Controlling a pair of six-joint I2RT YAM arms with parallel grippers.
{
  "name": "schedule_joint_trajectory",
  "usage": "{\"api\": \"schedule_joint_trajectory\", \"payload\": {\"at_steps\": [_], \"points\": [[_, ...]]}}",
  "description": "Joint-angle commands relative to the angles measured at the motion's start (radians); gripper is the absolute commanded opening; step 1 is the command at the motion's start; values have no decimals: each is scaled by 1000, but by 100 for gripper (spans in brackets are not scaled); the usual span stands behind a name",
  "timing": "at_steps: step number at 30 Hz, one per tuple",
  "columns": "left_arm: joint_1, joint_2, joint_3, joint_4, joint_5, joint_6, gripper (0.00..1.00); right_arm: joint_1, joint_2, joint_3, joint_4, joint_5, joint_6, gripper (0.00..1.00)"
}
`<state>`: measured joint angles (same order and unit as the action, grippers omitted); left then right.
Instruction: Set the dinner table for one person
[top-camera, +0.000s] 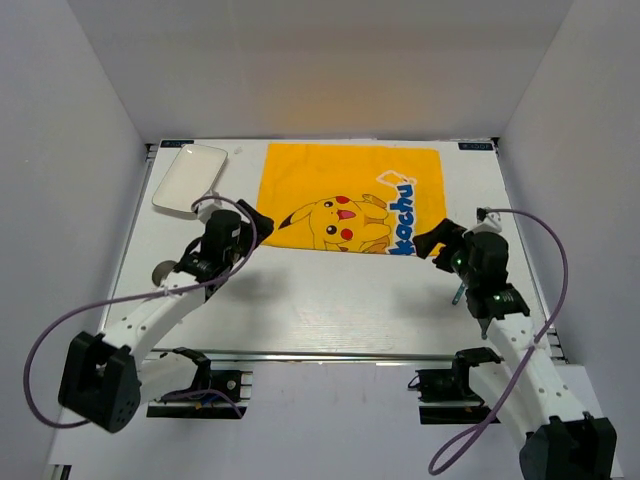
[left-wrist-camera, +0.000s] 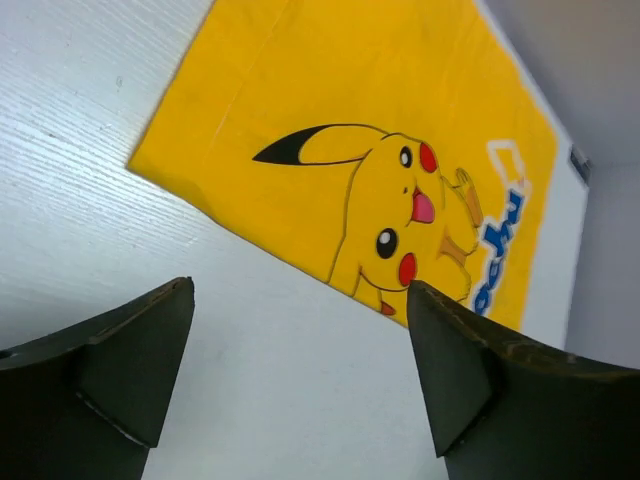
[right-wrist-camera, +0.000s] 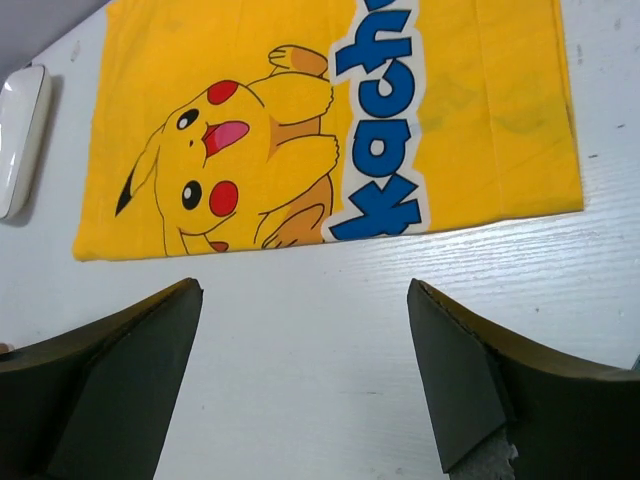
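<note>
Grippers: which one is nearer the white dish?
The left gripper: it is by the left edge of the yellow cloth, close to the white dish. The right gripper is over by the cloth's lettered right end.

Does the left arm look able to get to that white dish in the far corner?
Probably yes. The white dish lies just beyond the left arm, beside the yellow cloth; nothing stands between them, and its jaws are open.
</note>
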<state>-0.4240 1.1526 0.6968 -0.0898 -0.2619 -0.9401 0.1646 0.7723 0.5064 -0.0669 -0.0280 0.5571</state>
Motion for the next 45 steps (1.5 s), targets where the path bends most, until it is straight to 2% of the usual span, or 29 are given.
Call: {"api": "schedule_joint_trajectory", "payload": {"at_steps": [1, 3, 6, 7, 9, 10, 11, 12, 13, 14, 16, 17, 18, 20, 21, 24, 25, 28, 33, 38, 45], "points": [[-6, -120, 10, -71, 1, -42, 98, -1, -35, 3, 72, 81, 3, 89], [-6, -119, 42, -143, 6, -39, 98, 0, -2, 36, 7, 115, -6, 89], [-6, -67, 116, -232, -5, -43, 98, 3, 108, 87, 45, 76, -31, 89], [-6, -45, 138, -243, -17, -40, 98, 3, 207, 110, 56, 57, -49, 89], [4, 66, 243, -284, -23, -17, 98, 6, 339, 242, 7, 69, -74, 89], [4, 122, 295, -307, -25, -6, 98, 6, 483, 298, -29, 92, -98, 89], [4, 241, 355, -348, -17, 9, 98, 9, 551, 420, -113, 106, -106, 89], [4, 299, 469, -358, -10, 56, 98, 9, 675, 479, -150, 123, -117, 89], [4, 364, 528, -370, -7, 70, 98, 10, 724, 533, -187, 147, -115, 89], [4, 492, 591, -393, 6, 89, 98, 10, 766, 607, -230, 170, -114, 89], [13, 622, 777, -435, 19, 130, 98, 9, 863, 659, -260, 200, -109, 89], [13, 756, 840, -480, 38, 142, 98, 9, 893, 684, -281, 212, -106, 89], [22, 815, 953, -504, 46, 155, 98, 10, 951, 730, -330, 230, -100, 89], [22, 940, 1026, -545, 29, 164, 98, 10, 981, 738, -347, 234, -88, 89], [22, 967, 1046, -553, 26, 156, 98, 9, 990, 700, -302, 215, -86, 89], [-1, 966, 994, -541, -8, 107, 98, 1, 999, 627, -189, 178, -95, 89], [-10, 948, 889, -466, -1, 97, 98, 3, 1015, 641, -210, 194, -95, 89], [-10, 914, 758, -401, 33, 52, 98, 4, 1090, 707, -270, 233, -97, 89], [-10, 938, 712, -413, 36, 37, 98, 1, 1177, 784, -326, 309, -82, 89], [-19, 904, 649, -378, 53, 30, 98, 0, 1225, 823, -335, 297, -80, 89], [-19, 877, 656, -399, 35, 35, 98, -1, 1262, 856, -330, 297, -83, 89]]}}
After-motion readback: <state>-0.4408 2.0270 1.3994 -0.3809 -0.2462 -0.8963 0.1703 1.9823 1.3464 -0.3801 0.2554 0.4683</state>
